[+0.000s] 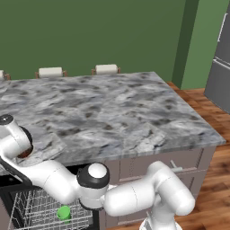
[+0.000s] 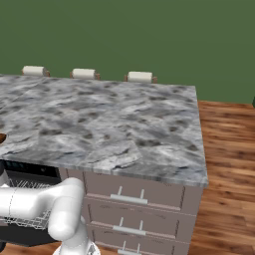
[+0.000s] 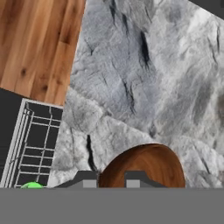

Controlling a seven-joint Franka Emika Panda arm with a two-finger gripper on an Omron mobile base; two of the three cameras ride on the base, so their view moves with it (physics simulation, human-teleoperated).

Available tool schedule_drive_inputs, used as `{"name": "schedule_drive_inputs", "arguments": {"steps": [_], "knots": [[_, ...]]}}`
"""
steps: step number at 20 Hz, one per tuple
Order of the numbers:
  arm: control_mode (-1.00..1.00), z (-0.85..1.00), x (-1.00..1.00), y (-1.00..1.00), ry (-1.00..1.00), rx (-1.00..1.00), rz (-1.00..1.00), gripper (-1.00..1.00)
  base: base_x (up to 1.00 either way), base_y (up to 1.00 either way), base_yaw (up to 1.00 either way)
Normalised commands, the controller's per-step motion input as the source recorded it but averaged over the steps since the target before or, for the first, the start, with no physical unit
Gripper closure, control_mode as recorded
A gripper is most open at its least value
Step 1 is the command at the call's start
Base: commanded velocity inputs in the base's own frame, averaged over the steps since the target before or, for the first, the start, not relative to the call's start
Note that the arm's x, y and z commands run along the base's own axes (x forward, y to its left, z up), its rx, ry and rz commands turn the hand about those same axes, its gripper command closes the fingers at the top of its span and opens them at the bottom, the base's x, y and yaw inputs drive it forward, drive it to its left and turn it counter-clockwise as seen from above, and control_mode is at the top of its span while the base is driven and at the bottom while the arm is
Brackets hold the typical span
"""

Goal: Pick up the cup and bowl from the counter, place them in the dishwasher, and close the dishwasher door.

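Observation:
The reddish-brown bowl (image 3: pixel 146 166) sits on the marbled counter (image 3: pixel 144 65) near its edge, above the dishwasher. My gripper (image 3: pixel 111 180) is open around the bowl's near rim, with one fingertip (image 3: pixel 89 179) outside it and the other inside. In the left base view the hand hangs over the bowl (image 1: pixel 24 153) at the counter's (image 1: pixel 112 108) left front. The green cup (image 1: pixel 64 212) stands in the white wire rack (image 1: pixel 36 209) of the open dishwasher (image 1: pixel 11 182); a sliver of the cup (image 3: pixel 31 185) shows from the hand. The dishwasher door looks like the dark panel (image 3: pixel 11 113) beside the rack (image 3: pixel 37 144).
Taupe drawers with silver handles (image 2: pixel 128 199) fill the counter's front beside the dishwasher rack (image 2: pixel 20 196). Wooden floor (image 2: pixel 229 164) lies to the right. Chair backs (image 1: pixel 106 68) line the counter's far side, and a grey fridge (image 1: pixel 220 72) stands at the far right.

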Motion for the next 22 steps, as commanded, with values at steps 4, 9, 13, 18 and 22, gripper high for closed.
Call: {"name": "schedule_drive_inputs", "arguments": {"steps": [4, 9, 13, 18, 22], "knots": [[-1.0, 0.49, -0.54, 0.0, -0.04, -0.1, 0.02, 1.0, 0.0, 0.0, 0.0], [-1.0, 0.43, -0.54, 0.0, -0.05, -0.11, 0.03, 1.0, 0.0, 0.0, 0.0], [-1.0, 0.05, -0.41, 0.0, -0.03, -0.03, 0.04, 1.0, 0.0, 0.0, 0.0], [-1.0, -0.23, -0.38, 0.0, -0.02, 0.0, 0.03, 1.0, 0.0, 0.0, 0.0], [-1.0, -0.34, -0.45, 0.0, -0.05, 0.0, 0.02, 1.0, 0.0, 0.0, 0.0]]}}
